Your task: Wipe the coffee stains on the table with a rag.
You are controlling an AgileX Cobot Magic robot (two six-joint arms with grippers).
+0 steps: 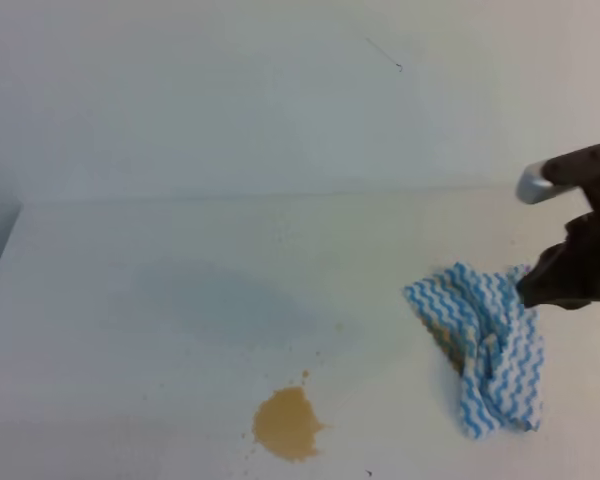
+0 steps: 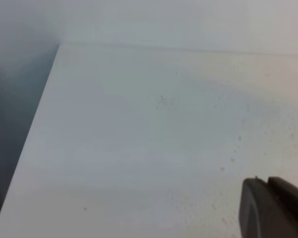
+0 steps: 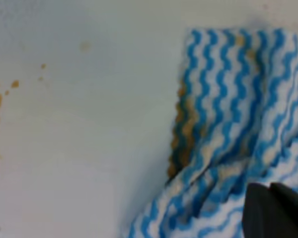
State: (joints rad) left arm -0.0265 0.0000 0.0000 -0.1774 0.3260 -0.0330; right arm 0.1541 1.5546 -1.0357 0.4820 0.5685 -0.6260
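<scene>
Slippage is our worry: the right gripper (image 1: 540,290) is above the rag (image 1: 480,345), its grip not yet taken, and the coffee stains (image 1: 286,424) lie well left on the bench (image 1: 130,300).

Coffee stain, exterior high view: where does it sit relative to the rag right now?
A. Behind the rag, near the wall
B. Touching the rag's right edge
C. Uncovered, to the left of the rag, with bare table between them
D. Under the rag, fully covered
C. The coffee stain lies exposed near the front of the table, while the rag sits crumpled off to its right, with white tabletop between them.
</scene>
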